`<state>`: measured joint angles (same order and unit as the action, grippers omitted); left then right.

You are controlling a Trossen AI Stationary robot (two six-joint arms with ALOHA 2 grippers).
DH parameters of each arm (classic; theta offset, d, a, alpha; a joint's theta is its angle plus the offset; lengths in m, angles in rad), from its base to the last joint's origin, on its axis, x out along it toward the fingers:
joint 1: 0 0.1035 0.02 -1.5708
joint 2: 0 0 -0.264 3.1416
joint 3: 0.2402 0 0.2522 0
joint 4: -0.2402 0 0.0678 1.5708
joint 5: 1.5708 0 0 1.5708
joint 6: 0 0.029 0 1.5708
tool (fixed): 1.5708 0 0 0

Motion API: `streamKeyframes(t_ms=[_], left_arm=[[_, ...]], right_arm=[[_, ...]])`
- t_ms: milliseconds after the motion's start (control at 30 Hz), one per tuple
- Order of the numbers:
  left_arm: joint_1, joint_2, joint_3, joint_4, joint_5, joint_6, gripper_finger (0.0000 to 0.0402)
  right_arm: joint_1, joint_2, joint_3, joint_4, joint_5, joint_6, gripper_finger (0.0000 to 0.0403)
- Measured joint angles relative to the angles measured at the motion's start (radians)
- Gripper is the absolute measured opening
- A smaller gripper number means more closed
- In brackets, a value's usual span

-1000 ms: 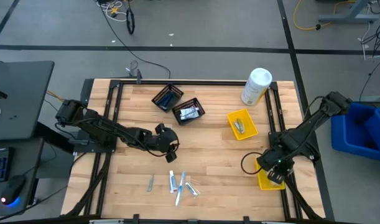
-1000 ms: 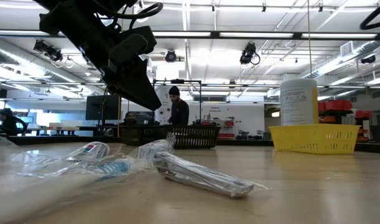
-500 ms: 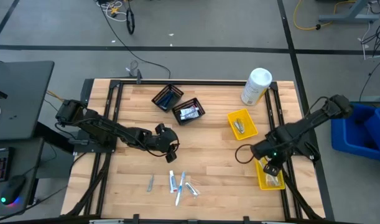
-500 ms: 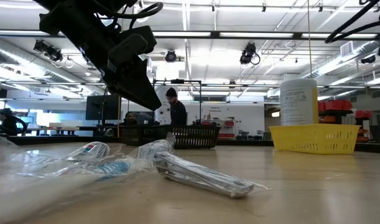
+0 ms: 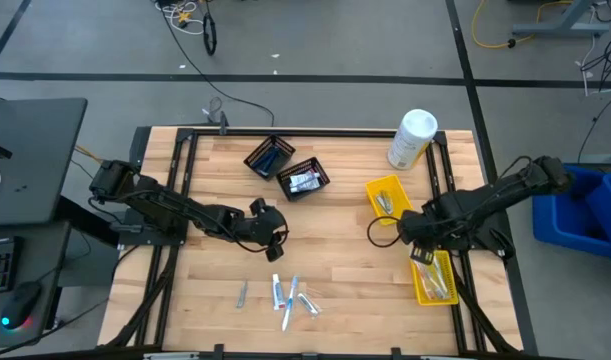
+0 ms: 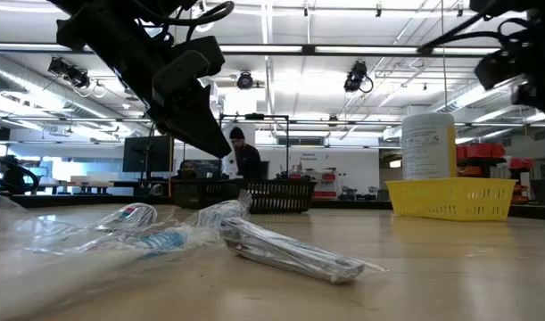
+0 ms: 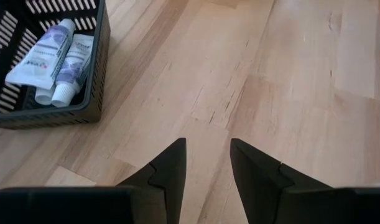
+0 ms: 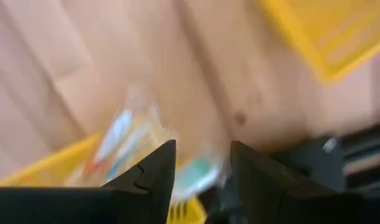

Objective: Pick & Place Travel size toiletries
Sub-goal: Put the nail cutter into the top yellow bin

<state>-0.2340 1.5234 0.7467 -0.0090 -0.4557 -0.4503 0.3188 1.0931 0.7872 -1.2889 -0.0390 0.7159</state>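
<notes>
I see the wooden table (image 5: 335, 250) with my left gripper (image 5: 276, 236) hovering mid-table, its fingers (image 7: 171, 171) spread with nothing between them, just beside the black mesh basket (image 7: 97, 74) that holds toothpaste tubes (image 7: 43, 56). My right gripper (image 5: 417, 248) hangs above the yellow bin (image 5: 435, 282) at the right edge, jaws apart and empty, wrapped items (image 8: 124, 143) lying in that bin. Loose wrapped toiletries (image 5: 285, 296) lie near the front edge

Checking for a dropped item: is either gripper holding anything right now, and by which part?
Nothing is held. The left gripper hovers open over bare wood; the right gripper is open and empty above the yellow bin.
</notes>
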Motion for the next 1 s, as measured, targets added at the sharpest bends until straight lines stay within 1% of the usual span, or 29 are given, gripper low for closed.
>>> streamKeyframes(t_ms=[167,300,400,500,600,700,867,933,1000], left_arm=[[0.0,0.0,0.0,0.0,0.0,0.021,0.0135],[0.0,0.0,0.0,0.0,0.0,0.021,0.0135],[0.0,0.0,0.0,0.0,0.026,0.03,0.0135],[0.0,0.0,0.0,0.0,0.086,0.043,0.0135],[-0.003,0.0,0.0,0.0,0.117,0.029,0.0135],[-0.01,0.0,0.0,-0.004,0.115,0.012,0.0135],[-0.041,-0.015,0.0,-0.061,0.074,-0.015,0.0135],[-0.059,-0.038,-0.001,-0.118,0.043,-0.018,0.0135],[-0.07,-0.058,0.0,-0.133,0.022,-0.032,0.0135]], right_arm=[[-0.032,0.0,0.0,0.089,0.132,-0.037,0.017],[-0.055,0.0,0.0,0.208,0.201,-0.078,0.0183],[-0.064,0.0,0.0,0.391,0.243,-0.113,0.0199],[-0.064,0.003,-0.008,0.643,0.274,-0.131,0.0218],[-0.052,0.029,-0.04,0.893,0.259,-0.174,0.0235],[-0.021,0.095,-0.065,1.086,0.25,-0.206,0.0242],[0.041,0.266,-0.072,1.282,0.31,-0.225,0.0233],[0.066,0.345,-0.058,1.373,0.309,-0.238,0.0227],[0.089,0.418,-0.029,1.424,0.309,-0.253,0.0223]])
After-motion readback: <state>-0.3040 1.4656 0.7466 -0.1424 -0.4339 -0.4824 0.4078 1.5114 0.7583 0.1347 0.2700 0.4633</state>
